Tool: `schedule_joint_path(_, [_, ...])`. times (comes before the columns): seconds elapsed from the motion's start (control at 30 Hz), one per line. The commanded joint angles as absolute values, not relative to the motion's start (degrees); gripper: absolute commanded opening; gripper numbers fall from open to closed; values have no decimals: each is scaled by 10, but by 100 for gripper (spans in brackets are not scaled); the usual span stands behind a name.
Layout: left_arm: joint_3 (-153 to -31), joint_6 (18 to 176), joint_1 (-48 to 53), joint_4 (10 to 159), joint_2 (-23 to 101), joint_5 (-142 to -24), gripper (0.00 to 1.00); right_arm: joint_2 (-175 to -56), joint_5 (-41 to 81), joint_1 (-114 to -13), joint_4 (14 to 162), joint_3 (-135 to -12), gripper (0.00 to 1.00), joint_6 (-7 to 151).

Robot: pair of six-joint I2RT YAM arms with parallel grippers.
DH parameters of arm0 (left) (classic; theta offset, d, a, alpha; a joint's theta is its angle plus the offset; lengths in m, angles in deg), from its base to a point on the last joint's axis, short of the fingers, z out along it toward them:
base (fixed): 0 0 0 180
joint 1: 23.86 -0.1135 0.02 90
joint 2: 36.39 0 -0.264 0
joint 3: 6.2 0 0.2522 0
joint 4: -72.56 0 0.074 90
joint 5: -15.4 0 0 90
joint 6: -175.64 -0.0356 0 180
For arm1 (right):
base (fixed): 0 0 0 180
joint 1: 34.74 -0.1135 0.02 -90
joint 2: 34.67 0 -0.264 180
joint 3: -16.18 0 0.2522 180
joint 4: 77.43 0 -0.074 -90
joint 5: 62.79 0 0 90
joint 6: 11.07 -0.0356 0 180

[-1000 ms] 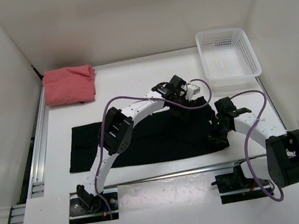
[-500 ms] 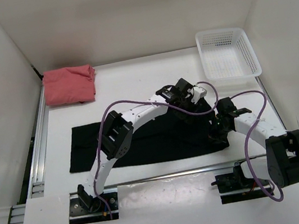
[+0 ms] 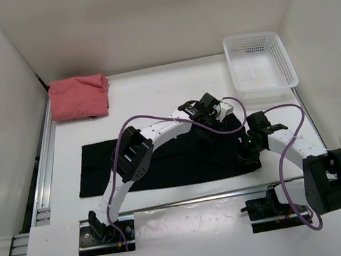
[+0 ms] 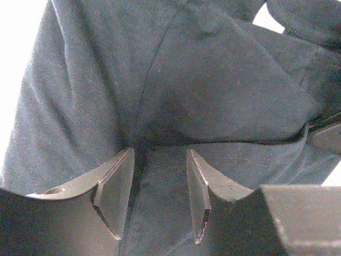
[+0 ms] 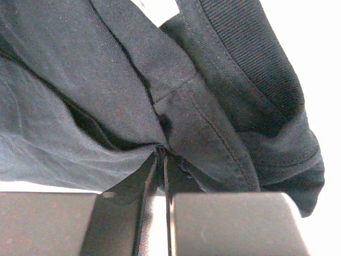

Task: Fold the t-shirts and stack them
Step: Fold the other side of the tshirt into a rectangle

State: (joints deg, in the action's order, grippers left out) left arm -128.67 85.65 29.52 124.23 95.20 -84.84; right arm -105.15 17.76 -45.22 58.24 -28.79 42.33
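Black t-shirt (image 3: 183, 165) lies spread flat on the table (image 3: 153, 98) in the top view. The left gripper (image 3: 211, 120) is down on its far right part and the right gripper (image 3: 249, 152) on its near right edge. A folded salmon pink t-shirt (image 3: 78, 97) sits well off to the left of both grippers, and a white basket (image 3: 257, 62) lies beyond the right one.

From the left wrist, the left gripper (image 4: 160, 152) stands partly open. Dark cloth (image 4: 213, 80) lies between and ahead of its fingers (image 4: 114, 194), with a fold edge right at the tips.

From the right wrist, the right gripper (image 5: 161, 154) is all but closed, its tips pinching a fold of the same shirt (image 5: 80, 80). A ribbed hem lies ahead and to the right of the tips.
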Motion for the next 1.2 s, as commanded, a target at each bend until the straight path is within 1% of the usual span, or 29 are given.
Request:
schedule_joint_path(0.0, [-1284,856,297,1236,943,-843,55,-1047,182,-448,582,-276,11,439])
schedule_joint_path(0.1, [-1279,856,297,1236,943,-858,54,-1047,182,-442,582,-276,11,439])
schedule_joint_path(0.23, [-1267,856,297,1236,937,-863,45,-1047,182,-437,582,-276,11,444])
schedule_joint_path(0.33, [-1267,856,297,1236,937,-858,28,-1047,182,-437,582,-276,11,449])
schedule_joint_path(0.37, [-1267,856,297,1236,937,-858,20,-1047,182,-437,582,-276,11,449])
schedule_joint_path(0.4, [-1267,856,297,1236,937,-852,10,-1047,182,-437,582,-276,11,449])
schedule_joint_path(0.6, [-1267,856,297,1236,907,-858,10,-1042,182,-432,582,-276,11,449])
schedule_joint_path(0.7, [-1267,856,297,1236,886,-834,10,-1042,188,-432,572,-276,11,461])
schedule_joint_path(0.83, [-1211,856,297,1251,826,-815,10,-1028,208,-432,548,-297,11,474])
schedule_joint_path(1.0, [-1124,856,303,1292,761,-864,10,-995,208,-432,507,-303,11,474])
schedule_joint_path(1.17, [-1053,856,308,1292,717,-869,10,-936,220,-446,478,-297,11,468])
